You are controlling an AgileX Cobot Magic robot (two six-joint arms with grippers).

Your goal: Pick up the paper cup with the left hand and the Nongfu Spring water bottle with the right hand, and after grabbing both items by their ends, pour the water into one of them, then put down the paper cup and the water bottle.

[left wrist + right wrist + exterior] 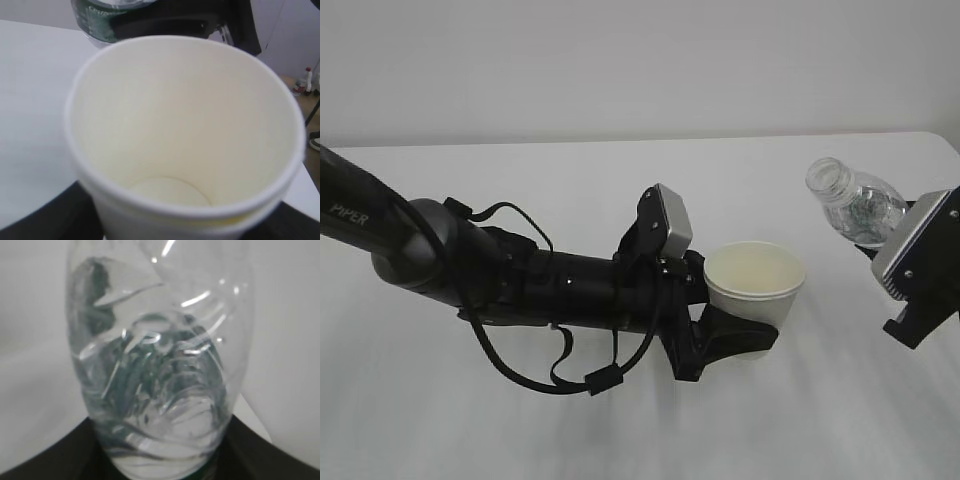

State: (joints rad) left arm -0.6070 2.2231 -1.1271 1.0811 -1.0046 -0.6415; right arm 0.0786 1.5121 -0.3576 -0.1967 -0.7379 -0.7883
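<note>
We're over a bare white table (620, 440) against a plain wall (620, 60). The left hand (735, 335) grips the paper cup (755, 285); the right hand (895, 255) grips the Nongfu Spring water bottle (850, 200) near the table's right edge

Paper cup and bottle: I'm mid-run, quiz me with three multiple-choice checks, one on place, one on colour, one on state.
1. Where is the Nongfu Spring water bottle relative to the paper cup in the exterior view?
A. To the right of it, higher
B. Inside the cup
C. Lying on the table to its left

2. What colour is the cup's inside?
A. Dark green
B. Pale cream
C. Red

3. What is the state of the bottle's mouth?
A. Capped
B. Uncapped, tilted toward the cup
C. Plugged with a cork

Answers: 1 A, the right hand holds it up beside the cup; 2 B, the left wrist view looks straight into the cream interior; 3 B, the open neck leans left in the exterior view, no cap visible. The left hand grips the cup.
</note>
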